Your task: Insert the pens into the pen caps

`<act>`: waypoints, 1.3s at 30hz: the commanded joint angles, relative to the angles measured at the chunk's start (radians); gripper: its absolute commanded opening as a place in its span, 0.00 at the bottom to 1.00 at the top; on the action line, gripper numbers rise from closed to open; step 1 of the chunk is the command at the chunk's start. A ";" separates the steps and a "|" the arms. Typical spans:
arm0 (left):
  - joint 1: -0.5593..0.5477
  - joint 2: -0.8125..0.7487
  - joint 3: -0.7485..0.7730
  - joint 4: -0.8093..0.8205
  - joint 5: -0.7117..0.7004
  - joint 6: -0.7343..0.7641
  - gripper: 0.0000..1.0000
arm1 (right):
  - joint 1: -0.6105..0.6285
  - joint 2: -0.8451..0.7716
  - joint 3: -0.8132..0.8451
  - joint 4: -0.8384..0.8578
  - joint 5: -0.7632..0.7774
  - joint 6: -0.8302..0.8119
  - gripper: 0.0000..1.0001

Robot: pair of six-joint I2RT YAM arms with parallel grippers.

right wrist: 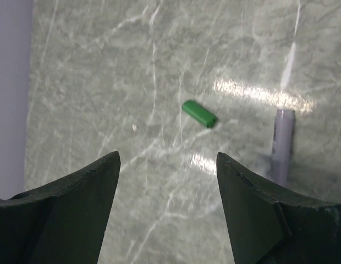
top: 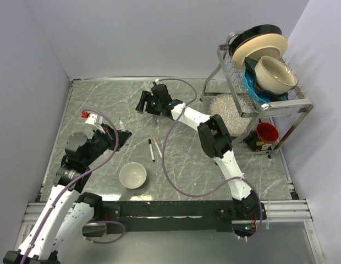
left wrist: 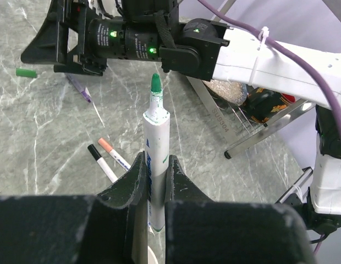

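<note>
On the worktop (right wrist: 104, 82) just ahead of the right hand (right wrist: 168, 159) lies the green cap (right wrist: 198, 114). It is flat on its side, beyond the fingertips and a little right of the gap's middle in the right wrist view. That hand is spread wide and carries nothing; it hangs over the worktop with both fingers clear of the cap. The cap's long axis runs aslant, upper left to lower right in that view, so it sits closer to the line along which the fingers close than square across it. I judge the wrist would need a turn, as well as a reach forward and down, before the fingers could pinch the cap by its sides. A pale purple barrel (right wrist: 281, 143) lies near the cap on the right, apart from it, but close enough to the right finger's path to be worth watching. The left hand (left wrist: 157, 162) is closed on the green pen (left wrist: 155, 126), gripping low on the barrel, with the green tip pointing up and away towards the right arm. In the left wrist view the cap lies well off to the left of the pen's line, so the right hand is plainly the nearer one to it. The black-capped pen (left wrist: 103, 163) and orange-capped pen (left wrist: 114, 155) lie side by side on the worktop, left of the held pen.
</note>
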 commanded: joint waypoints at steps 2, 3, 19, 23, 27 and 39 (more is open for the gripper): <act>-0.001 -0.004 0.014 0.013 -0.013 -0.001 0.01 | -0.020 0.039 0.081 0.179 0.017 0.100 0.78; -0.001 -0.004 0.014 0.013 -0.009 0.001 0.01 | -0.020 0.048 0.088 0.205 0.017 0.109 0.78; -0.001 -0.004 0.015 0.019 0.012 0.001 0.01 | -0.038 0.186 0.146 0.282 -0.021 0.295 0.87; -0.001 -0.012 0.012 0.024 0.018 -0.005 0.01 | -0.041 0.220 0.144 0.297 -0.075 0.347 0.88; -0.001 -0.013 0.009 0.032 0.018 -0.010 0.01 | -0.041 0.255 0.189 0.280 -0.107 0.379 0.89; -0.001 -0.027 0.005 0.029 0.011 -0.021 0.01 | -0.041 0.260 0.178 0.280 -0.196 0.346 0.85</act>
